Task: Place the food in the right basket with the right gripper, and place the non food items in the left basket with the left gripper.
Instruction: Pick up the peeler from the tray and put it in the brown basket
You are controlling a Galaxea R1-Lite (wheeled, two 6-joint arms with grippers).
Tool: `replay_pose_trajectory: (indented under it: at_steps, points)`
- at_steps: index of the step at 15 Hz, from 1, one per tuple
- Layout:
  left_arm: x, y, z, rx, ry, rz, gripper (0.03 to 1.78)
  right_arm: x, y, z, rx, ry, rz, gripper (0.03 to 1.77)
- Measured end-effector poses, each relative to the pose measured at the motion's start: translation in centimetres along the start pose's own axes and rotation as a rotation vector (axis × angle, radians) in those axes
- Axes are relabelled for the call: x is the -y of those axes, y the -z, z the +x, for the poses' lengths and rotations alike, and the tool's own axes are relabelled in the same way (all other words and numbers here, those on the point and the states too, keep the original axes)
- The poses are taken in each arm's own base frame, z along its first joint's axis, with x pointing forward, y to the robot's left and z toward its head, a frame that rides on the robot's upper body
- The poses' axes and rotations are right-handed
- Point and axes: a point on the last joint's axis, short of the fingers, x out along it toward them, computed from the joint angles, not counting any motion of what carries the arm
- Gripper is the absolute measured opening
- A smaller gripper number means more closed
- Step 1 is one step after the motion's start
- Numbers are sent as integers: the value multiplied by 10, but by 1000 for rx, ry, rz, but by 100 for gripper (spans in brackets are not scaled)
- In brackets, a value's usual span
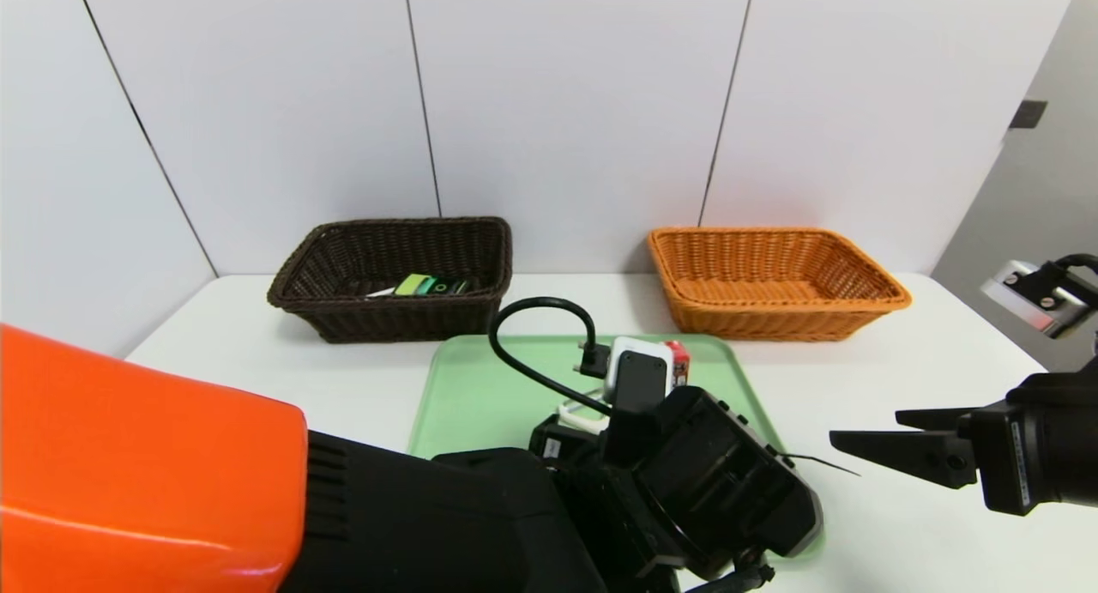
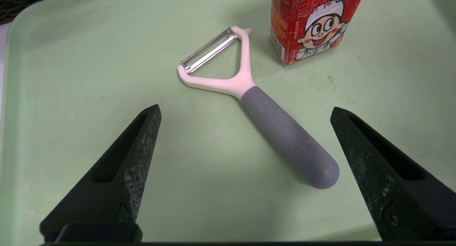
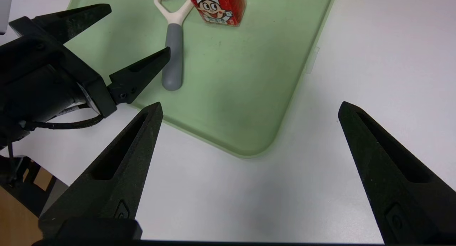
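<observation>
The red drink carton [image 2: 313, 21] stands upright on the green tray [image 2: 71, 96], toward its far side. Beside it lies the white Y-peeler with a grey handle [image 2: 270, 125]. My left gripper [image 2: 245, 110] hovers open just above the tray, its fingers either side of the handle's end without touching it. In the head view the left wrist hides most of the peeler, and the carton [image 1: 678, 363] peeks out behind it. My right gripper [image 1: 866, 428] is open over bare table, right of the tray. The dark brown basket [image 1: 386, 323] holds the black bottle with the green label [image 1: 437, 286] and a white pen [image 1: 380, 293].
The orange basket [image 1: 772, 318] stands at the back right with nothing visible inside. Both baskets sit against the white wall, behind the tray. The tray's near right corner [image 3: 249, 150] lies just ahead of my right gripper [image 3: 250, 105]. The table's front edge is close behind the left arm.
</observation>
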Motion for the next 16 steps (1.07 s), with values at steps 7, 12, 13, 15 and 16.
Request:
replay_pose_trajectory:
  at_steps: [7, 12, 13, 15, 16]
  points:
    - [15, -7, 6, -23, -86, -98, 169, 1, 2, 2, -10, 1, 4, 170]
    - [29, -3, 4, -51, -90, -134, 169, 1, 3, 3, -15, 0, 5, 170]
    - [30, -1, 6, -54, -92, -140, 169, 1, 3, 3, -15, -1, 4, 170]
    - [32, 3, 8, -61, -94, -145, 169, 1, 3, 3, -16, -1, 5, 170]
    - [32, 4, 9, -64, -95, -145, 169, 1, 3, 3, -16, -2, 4, 170]
